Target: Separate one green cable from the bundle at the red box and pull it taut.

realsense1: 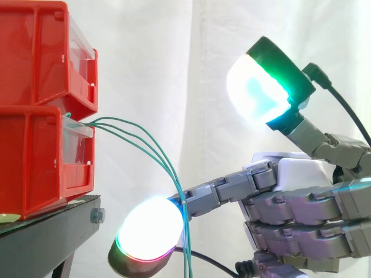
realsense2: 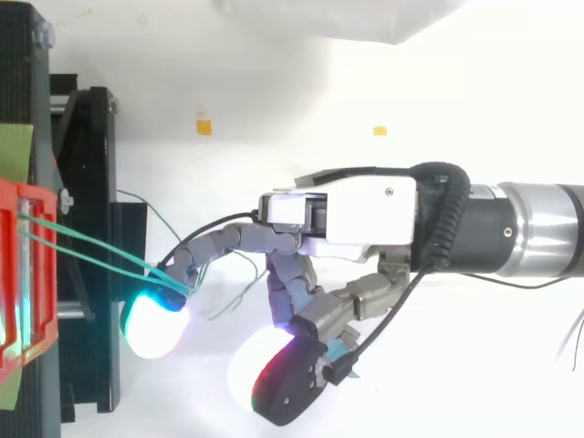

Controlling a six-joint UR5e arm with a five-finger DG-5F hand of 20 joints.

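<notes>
Room: white curtain (realsense1: 174, 58) is seen behind everything.
Hand: the hand (realsense1: 298, 174) is seen at the right, low and close to the stand. From above (realsense2: 356, 214) it is seen just off the stand's edge.
Fingers: one long finger (realsense1: 226, 191) is held out straight toward the bins. The thumb (realsense1: 313, 136) is lifted high and spread wide. The other fingers are tucked under the palm. Nothing is pinched or gripped.
Pads: the long finger's pad (realsense1: 149, 229) is lit white with a red and green rim. The thumb's pad (realsense1: 258, 90) is lit white and green.
Green cables: the green cables (realsense1: 174, 179) are laid across the long finger, just behind its pad and touching it. Below the finger they are hung straight down.
Cable shape: from the side, a soft curve is made between the finger and the bins. A few strands are kept together on the finger. It cannot be told if one is set apart.
Red bins: two red bins (realsense1: 40, 52) are stacked at the left. The cables are led out at the top front of the lower bin (realsense1: 35, 162).
Stand: the bins are held up by a black stand (realsense1: 52, 231).
</notes>
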